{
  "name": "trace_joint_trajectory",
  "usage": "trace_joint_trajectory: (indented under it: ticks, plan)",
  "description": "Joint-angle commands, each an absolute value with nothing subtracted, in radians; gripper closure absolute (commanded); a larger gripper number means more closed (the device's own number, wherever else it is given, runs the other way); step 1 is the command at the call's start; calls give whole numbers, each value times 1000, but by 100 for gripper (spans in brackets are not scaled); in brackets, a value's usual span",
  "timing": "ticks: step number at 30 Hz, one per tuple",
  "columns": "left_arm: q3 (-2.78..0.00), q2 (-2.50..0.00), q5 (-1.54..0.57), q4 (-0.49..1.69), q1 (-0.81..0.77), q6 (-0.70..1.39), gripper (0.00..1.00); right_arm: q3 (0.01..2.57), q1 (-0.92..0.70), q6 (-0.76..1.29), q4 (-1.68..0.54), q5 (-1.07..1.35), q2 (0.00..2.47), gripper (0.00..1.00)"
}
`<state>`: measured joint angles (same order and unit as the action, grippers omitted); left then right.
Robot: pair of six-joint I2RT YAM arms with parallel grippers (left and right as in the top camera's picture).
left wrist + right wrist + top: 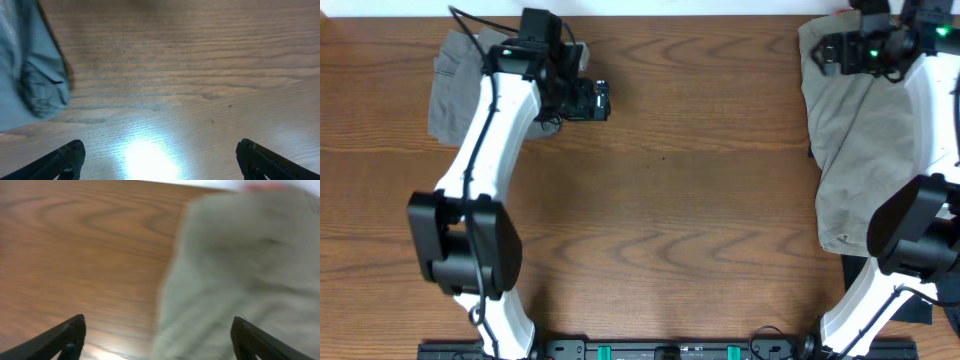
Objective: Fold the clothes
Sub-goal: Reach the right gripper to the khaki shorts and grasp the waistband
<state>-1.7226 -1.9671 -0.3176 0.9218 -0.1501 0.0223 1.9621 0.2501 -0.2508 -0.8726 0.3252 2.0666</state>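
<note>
A folded darker grey garment (455,85) lies at the table's far left; its edge shows at the left of the left wrist view (30,75). My left gripper (598,100) is open and empty over bare wood (160,160), to the right of the grey garment. A light khaki-beige garment (865,150) lies spread at the far right. My right gripper (827,50) is open and empty above its far left corner; in the right wrist view (157,335) the blurred khaki cloth (240,265) lies under the right finger, bare wood under the left.
A black garment (920,312) peeks out under the khaki one at the lower right. Wooden table (670,200) stretches between the two garments. The arm bases stand at the front edge.
</note>
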Motion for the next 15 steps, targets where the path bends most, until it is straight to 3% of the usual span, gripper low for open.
trace_joint_trajectory:
  ticks: [1,8,15]
  plan:
    - [-1737,-1990,-332,913,-157,19,2,1982,318,-179,-879,238,2094,17]
    - [-1737,-1998,-332,865,-157,35,7,1982,335,-180,-859,287,2197,21]
    - [-1737,-1998,-332,850,-157,43,11,1982,291,-70,-747,138,2335,25]
